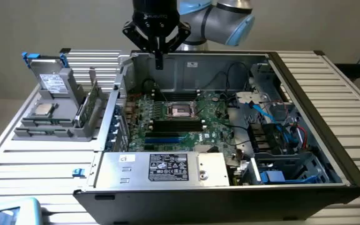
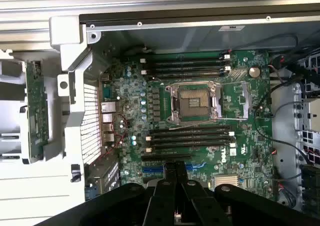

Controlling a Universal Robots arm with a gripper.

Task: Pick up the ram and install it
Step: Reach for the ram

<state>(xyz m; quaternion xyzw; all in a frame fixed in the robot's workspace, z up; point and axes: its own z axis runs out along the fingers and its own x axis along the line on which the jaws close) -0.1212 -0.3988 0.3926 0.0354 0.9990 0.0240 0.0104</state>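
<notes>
Reading the exterior view as a clock face with the processor socket (image 1: 182, 110) at its hub, the grey rack (image 1: 55, 126) sits out at nine o'clock on the slatted tabletop (image 1: 36, 159), just outside the open computer case (image 1: 305, 136). A blue-tabbed drive caddy (image 1: 54, 79) stands upright at the rack's ten o'clock end, and a small square processor chip (image 1: 44, 110) lies flat below it. The ram (image 1: 87, 108) stands on edge in the slots along the rack's front; from my wrist it shows as narrow strips held in the grey frame, well apart from me.

Inside the case the motherboard (image 1: 167, 131) lies flat. Rows of black slots (image 2: 190, 136) run alongside the socket, with a second set (image 2: 185, 68) on its other side. The silver power supply (image 1: 161, 168) lies at six o'clock. Blue and black cables (image 1: 273, 126) crowd the bay at three o'clock.

My arm (image 1: 224, 21) comes in at twelve o'clock, and my jaws hang above the open case, pointing down. They are pressed together with nothing between them; from the wrist, my dark fingertips (image 2: 170, 172) meet over the board's edge near the slots.
</notes>
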